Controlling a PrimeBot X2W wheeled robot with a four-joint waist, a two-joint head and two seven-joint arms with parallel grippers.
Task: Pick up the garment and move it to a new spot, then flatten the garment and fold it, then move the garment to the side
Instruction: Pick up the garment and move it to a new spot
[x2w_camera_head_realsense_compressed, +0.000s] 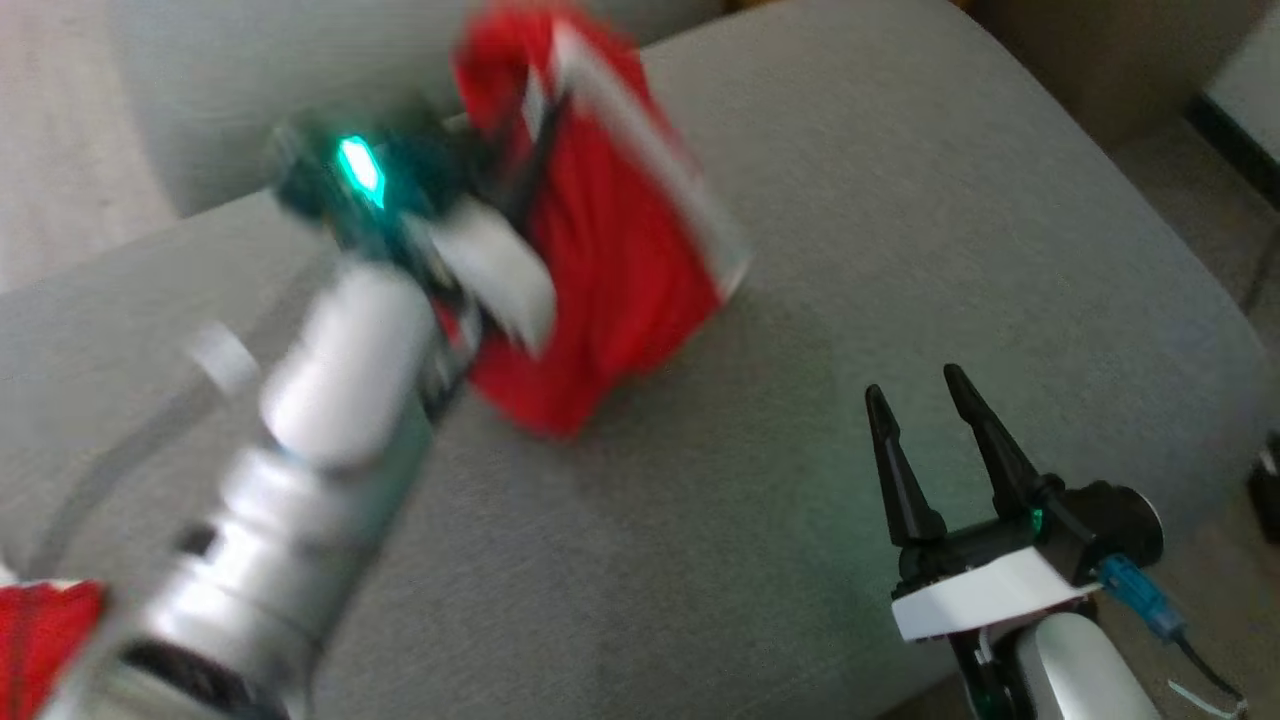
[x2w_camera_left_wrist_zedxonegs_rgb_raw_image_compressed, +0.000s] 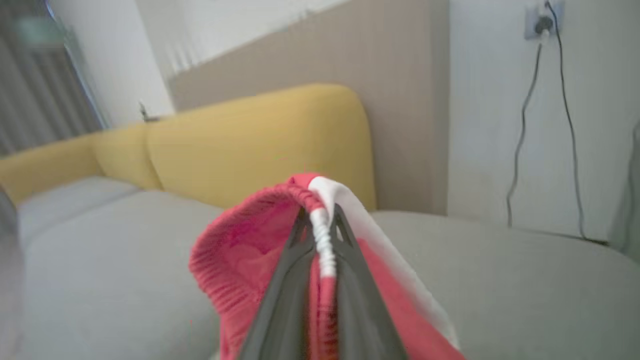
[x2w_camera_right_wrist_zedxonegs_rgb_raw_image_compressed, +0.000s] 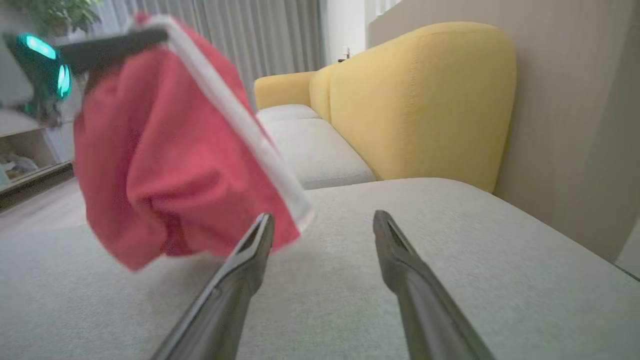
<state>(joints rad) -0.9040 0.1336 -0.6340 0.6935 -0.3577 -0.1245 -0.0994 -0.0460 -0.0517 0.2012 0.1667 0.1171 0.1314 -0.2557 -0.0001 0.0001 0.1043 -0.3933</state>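
Garment (x2w_camera_head_realsense_compressed: 600, 250), red with a white band. Hung bunched in the air over the grey sofa cushion (x2w_camera_head_realsense_compressed: 950, 200), lower edge just above the seat and apparently not touching it in the right wrist view. Was pinched at the ribbed, white-striped edge between the pressed-together fingers of the left gripper (x2w_camera_left_wrist_zedxonegs_rgb_raw_image_compressed: 320, 215), with cloth draped down both sides of them. Looked blurred in the head view, along with the left arm, so probably caught mid-carry.

Found the right gripper (x2w_camera_head_realsense_compressed: 915, 385) spread wide and empty, low over the near right part of the cushion. Sat apart from the cloth, though close to its lower corner in that arm's own wrist view.

Judged the first step as under way: pick-up done, set-down at a new spot not yet made. Left to do: lay down, flatten, fold, shift to the side. Would likely need a second corner taken by the right gripper for spreading, given a crumpled hang from a single pinch. Noted a yellow backrest (x2w_camera_right_wrist_zedxonegs_rgb_raw_image_compressed: 425, 100) beyond the cushion.
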